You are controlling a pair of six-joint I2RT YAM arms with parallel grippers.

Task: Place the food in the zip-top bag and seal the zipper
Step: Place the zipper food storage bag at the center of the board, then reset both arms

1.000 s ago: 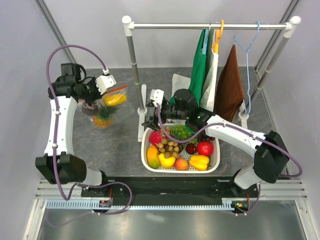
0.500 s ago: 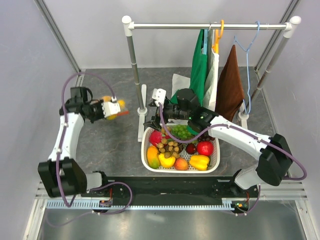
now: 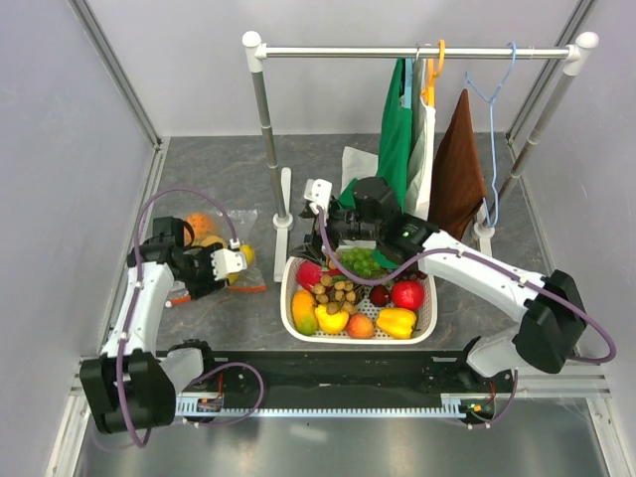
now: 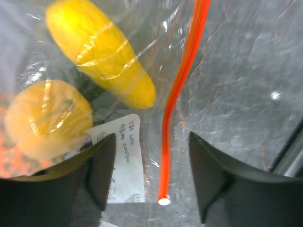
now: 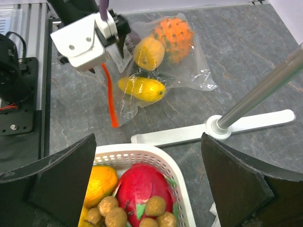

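Observation:
The zip-top bag (image 3: 214, 241) lies flat on the table at the left, and the right wrist view shows the bag (image 5: 189, 71) too. Inside it are the food pieces: an orange horned melon, a round yellow fruit (image 5: 148, 52) and a long yellow lemon (image 5: 142, 89). My left gripper (image 4: 151, 142) stands open astride the orange-red zipper (image 4: 182, 75), clear of it on both sides. The strip's white end (image 4: 164, 201) lies between the fingers, beside the white label (image 4: 120, 161). My right gripper (image 5: 147, 189) hangs open and empty over the basket's left corner.
A white slotted basket (image 3: 291, 298) full of toy fruit sits front centre, with a red dragon fruit (image 5: 142, 189) under my right gripper. The white foot (image 5: 213, 127) of a clothes rack lies between bag and basket. Cloths hang on the rail (image 3: 417, 50) behind.
My left arm swung down and brought the hanging bag to the table. Its jaws then opened and let go of the zipper. The right arm barely moved.

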